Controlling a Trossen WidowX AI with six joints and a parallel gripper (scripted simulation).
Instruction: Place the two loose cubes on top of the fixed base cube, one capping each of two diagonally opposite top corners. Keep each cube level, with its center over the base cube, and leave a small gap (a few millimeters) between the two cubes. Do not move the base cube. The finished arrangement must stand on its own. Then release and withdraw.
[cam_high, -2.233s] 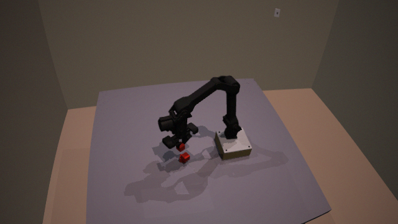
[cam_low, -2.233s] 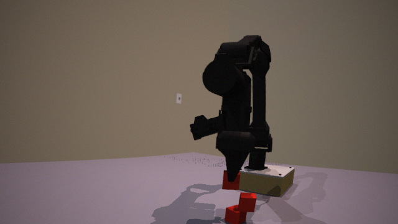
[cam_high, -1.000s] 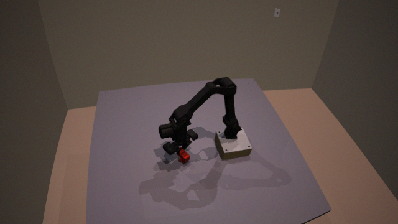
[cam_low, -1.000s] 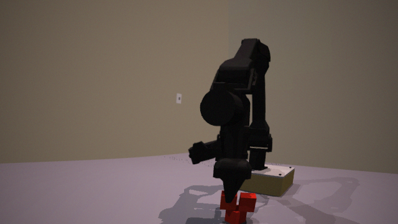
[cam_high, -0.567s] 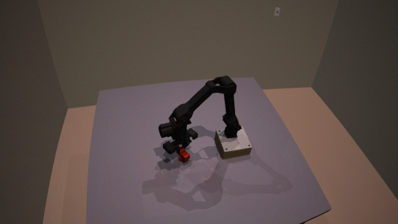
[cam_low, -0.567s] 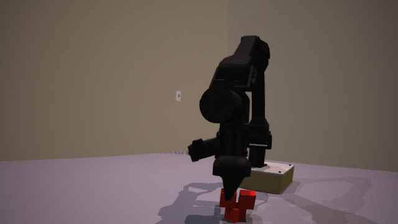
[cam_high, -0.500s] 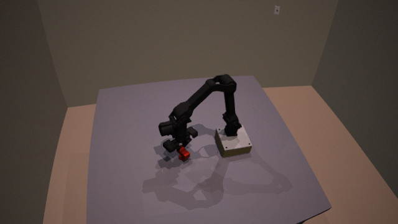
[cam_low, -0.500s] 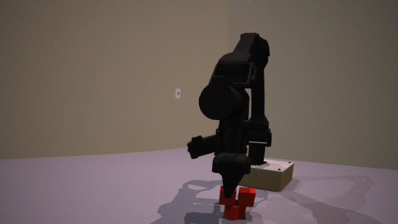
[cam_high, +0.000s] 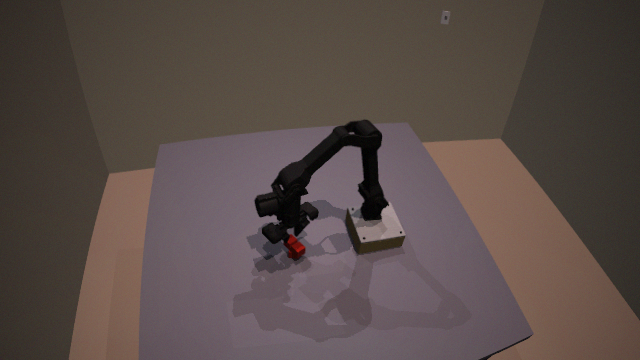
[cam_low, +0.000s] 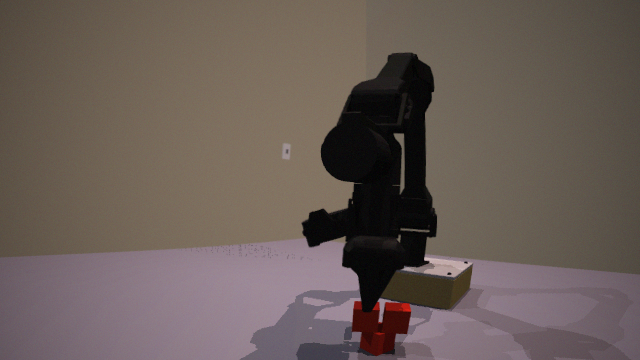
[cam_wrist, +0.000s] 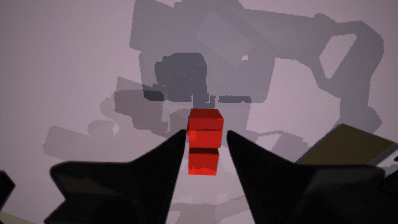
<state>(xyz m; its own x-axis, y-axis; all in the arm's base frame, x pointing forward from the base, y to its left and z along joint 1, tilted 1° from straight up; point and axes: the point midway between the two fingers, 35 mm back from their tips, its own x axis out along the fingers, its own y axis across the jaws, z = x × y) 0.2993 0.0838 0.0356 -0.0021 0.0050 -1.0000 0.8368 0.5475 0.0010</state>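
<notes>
The red fixed base cube (cam_low: 372, 344) stands on the table. One loose red cube (cam_low: 359, 322) (cam_wrist: 205, 139) sits on one of its top corners, between my fingers. The other loose red cube (cam_low: 397, 319) (cam_wrist: 202, 164) sits on the opposite top corner. Both look level, with a narrow gap between them in the exterior view. My gripper (cam_high: 293, 237) (cam_low: 369, 307) (cam_wrist: 206, 133) is slightly open around the first cube, with a thin space at each finger in the wrist view. The near finger covers part of that cube in the exterior view. Most of the base cube is hidden in the wrist view.
The arm's mounting block (cam_high: 381, 231) (cam_low: 420, 290), with a white top, stands behind the cubes in the exterior view and to their right in the top view. The table (cam_high: 200, 175) carries the arm's shadows. Its near right corner shows in the top view.
</notes>
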